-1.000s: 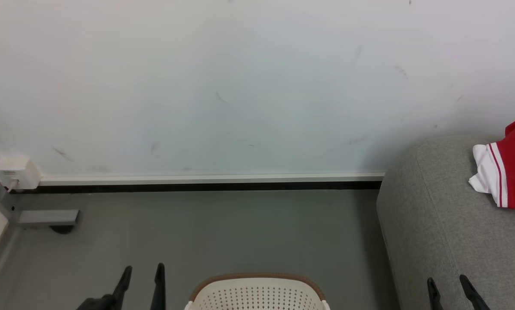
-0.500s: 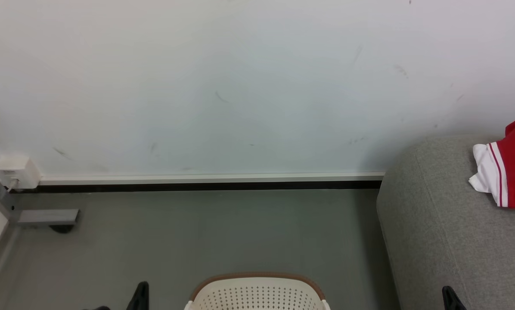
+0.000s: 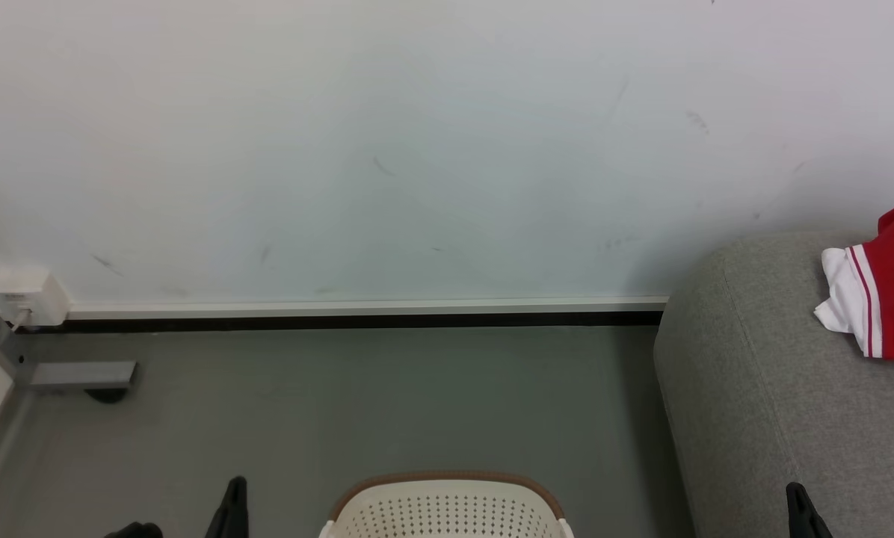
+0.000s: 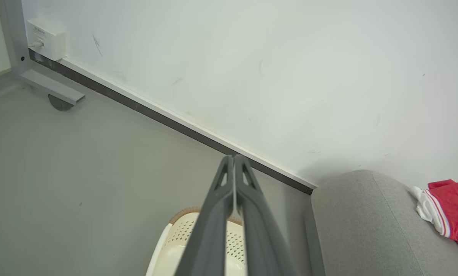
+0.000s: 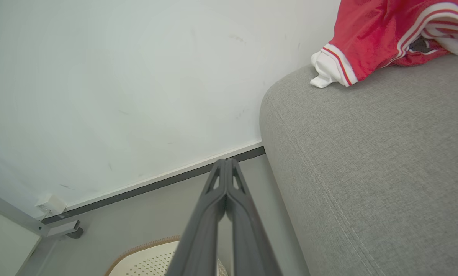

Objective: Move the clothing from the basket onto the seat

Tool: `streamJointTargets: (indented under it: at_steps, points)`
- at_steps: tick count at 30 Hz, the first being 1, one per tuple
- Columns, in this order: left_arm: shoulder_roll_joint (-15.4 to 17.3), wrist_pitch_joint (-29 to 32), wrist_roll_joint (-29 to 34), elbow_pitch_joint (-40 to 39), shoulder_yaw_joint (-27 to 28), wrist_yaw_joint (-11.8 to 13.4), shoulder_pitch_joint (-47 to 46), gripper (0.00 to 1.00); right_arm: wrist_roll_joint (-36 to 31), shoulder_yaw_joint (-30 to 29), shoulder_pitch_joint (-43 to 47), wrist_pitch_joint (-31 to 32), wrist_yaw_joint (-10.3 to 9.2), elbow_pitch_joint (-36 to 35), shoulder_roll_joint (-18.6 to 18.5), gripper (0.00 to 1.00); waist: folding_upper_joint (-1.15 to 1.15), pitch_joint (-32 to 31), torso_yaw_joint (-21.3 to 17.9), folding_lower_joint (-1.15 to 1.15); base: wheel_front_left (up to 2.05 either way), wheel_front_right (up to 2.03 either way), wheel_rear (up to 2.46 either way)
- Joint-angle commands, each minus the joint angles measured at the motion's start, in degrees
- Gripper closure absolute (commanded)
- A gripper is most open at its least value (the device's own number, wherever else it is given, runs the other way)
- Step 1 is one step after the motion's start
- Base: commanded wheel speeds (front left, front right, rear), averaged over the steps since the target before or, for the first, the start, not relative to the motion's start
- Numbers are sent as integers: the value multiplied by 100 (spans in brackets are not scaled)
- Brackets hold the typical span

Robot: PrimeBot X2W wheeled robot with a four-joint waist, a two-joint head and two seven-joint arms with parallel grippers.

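Note:
The red clothing (image 3: 892, 288) with white striped trim lies on the grey seat (image 3: 768, 388) at the right, also seen as the clothing (image 5: 382, 34) on the seat (image 5: 367, 161) and the clothing (image 4: 449, 209) on the seat (image 4: 359, 226). The cream basket (image 3: 447, 508) with its brown rim stands on the floor at the bottom centre; its inside is hidden. My left gripper (image 3: 234, 497) pokes up left of the basket, shut and holding nothing, fingers pressed together (image 4: 233, 159). My right gripper (image 3: 798, 501) rises over the seat's front, likewise shut and holding nothing (image 5: 225, 163).
A white wall with a dark skirting strip (image 3: 342, 321) runs behind the grey floor. A white socket box (image 3: 25, 295) and a grey metal frame foot (image 3: 81, 373) sit at the far left.
Both grippers have shut from open and dropped lower in the head view, so only single dark tips show at its bottom edge.

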Motion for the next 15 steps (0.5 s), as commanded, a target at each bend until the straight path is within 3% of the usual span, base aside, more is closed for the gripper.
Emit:
streamJointTargets:
  at_steps: [1, 15]
  points:
    - [3, 37, -196, -96, 54, -24, -144, 100, 189, -44, -168, 34, -2, -88, -37, 100, 0, 2, -1, 0, 0, 0, 0]
    - [-17, 347, -1358, -171, 213, -134, -256, 100, 1373, -164, -337, 348, -4, -141, -7, 100, 0, 25, -5, 0, 0, 0, 0]
